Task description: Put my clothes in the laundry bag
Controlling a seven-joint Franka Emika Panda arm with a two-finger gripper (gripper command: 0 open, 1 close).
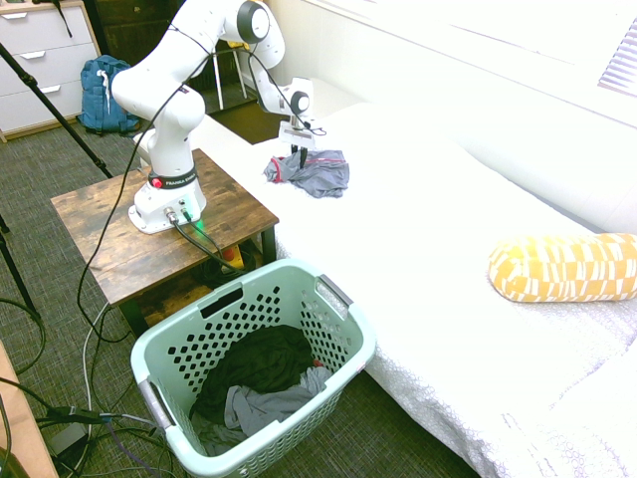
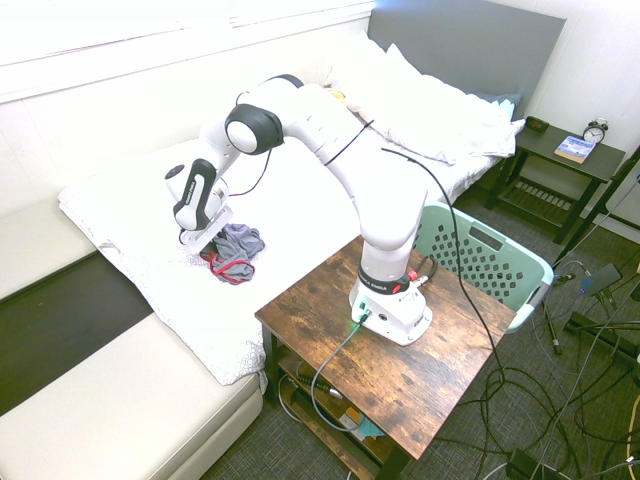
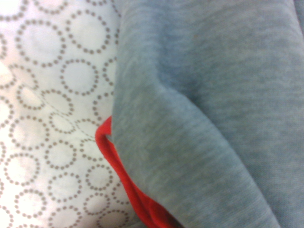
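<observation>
Nearest in the first exterior view: the mint-green laundry basket point(image 1: 254, 363) on the carpet, against the bed's side and just in front of the wooden side table point(image 1: 109, 244). Perforated walls, grey handles at the rim. Inside: a black garment point(image 1: 261, 360) piled toward the middle w/ a plain grey garment point(image 1: 261, 405) lying lower, toward the near wall. Basket approx. half full; the second exterior view shows only its outer wall, behind the table.

Next back, the table carries the arm's base. To its right the bed point(image 1: 428, 299), white cover w/ a small ring pattern seen close in the wrist view. A yellow-and-white patterned bolster point(image 1: 564, 267) lies on the bed at right, well apart from everything else.

Further back, the grey garment with red trim point(image 1: 312, 171) lies crumpled on the bed cover near the bed's edge, not in the basket. The gripper point(image 1: 300, 154) points steeply down at the middle of its far edge, fingertips at the fabric, set narrow; can't tell whether cloth is pinched between them. Wrist view: grey fabric fills most of the frame, red trim curling at its edge.

Far back left, a blue backpack point(image 1: 103, 93) on the floor by a white dresser point(image 1: 45, 60).
</observation>
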